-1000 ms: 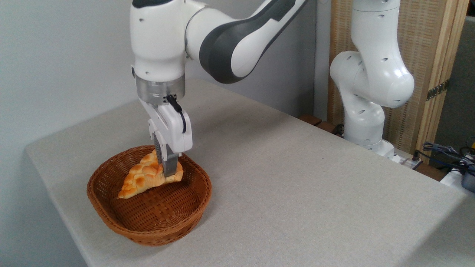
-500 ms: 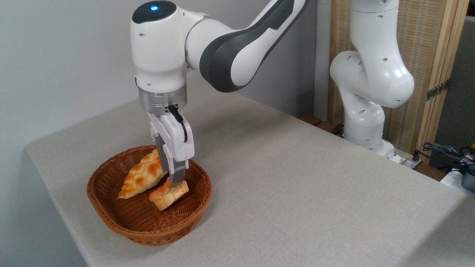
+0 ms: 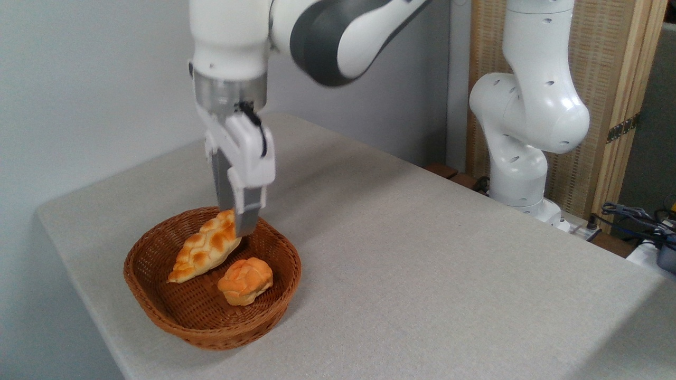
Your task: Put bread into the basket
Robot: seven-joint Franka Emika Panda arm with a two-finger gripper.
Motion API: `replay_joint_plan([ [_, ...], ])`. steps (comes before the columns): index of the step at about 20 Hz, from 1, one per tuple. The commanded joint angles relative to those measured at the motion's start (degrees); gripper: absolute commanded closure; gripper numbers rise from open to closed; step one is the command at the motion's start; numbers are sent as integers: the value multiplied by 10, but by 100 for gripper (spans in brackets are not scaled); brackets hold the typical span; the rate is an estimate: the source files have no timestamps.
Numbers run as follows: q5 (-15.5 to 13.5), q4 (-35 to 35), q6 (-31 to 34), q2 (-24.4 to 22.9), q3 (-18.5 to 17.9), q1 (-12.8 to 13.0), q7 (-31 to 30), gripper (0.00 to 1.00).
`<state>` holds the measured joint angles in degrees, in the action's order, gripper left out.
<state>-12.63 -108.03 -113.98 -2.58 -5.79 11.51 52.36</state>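
The bread [image 3: 245, 281], a small round orange-golden bun with a knotted top, lies inside the oval brown wicker basket [image 3: 158, 311], toward its right side. My gripper [image 3: 235, 219] hangs above the basket's far rim, up and left of the bun, clear of it. Its fingers are open and hold nothing; the near finger [image 3: 246, 221] partly hides the tip of the long loaf.
A long pointed braided loaf [image 3: 203, 247] lies in the basket's left half, beside the bun. The grey table [image 3: 422, 264] ends near the basket on the left and front. The arm's white base [image 3: 520, 174] stands at the table's far right, with cables [image 3: 634, 214] beyond.
One second ago the gripper held the bun low in the basket. It then opened and let the bun drop onto the basket floor, and has since risen above the rim.
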Motion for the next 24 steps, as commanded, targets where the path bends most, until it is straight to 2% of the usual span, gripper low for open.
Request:
replay_joint_plan([
  [1, 52, 68, 100, -7, -5, -3, -51, 0],
  [5, 99, 99, 147, -4, 2, -10, -78, 0],
  [8, 104, 101, 148, -3, 19, -18, -109, 0],
  [11, 119, 101, 156, -1, 28, -22, -108, 0],
  [14, 118, 106, 159, 3, 30, -23, -109, 0],
  [16, 112, 123, 184, 12, 27, -24, -109, 0],
  [24, 118, 121, 184, 13, 33, -23, -125, 0],
])
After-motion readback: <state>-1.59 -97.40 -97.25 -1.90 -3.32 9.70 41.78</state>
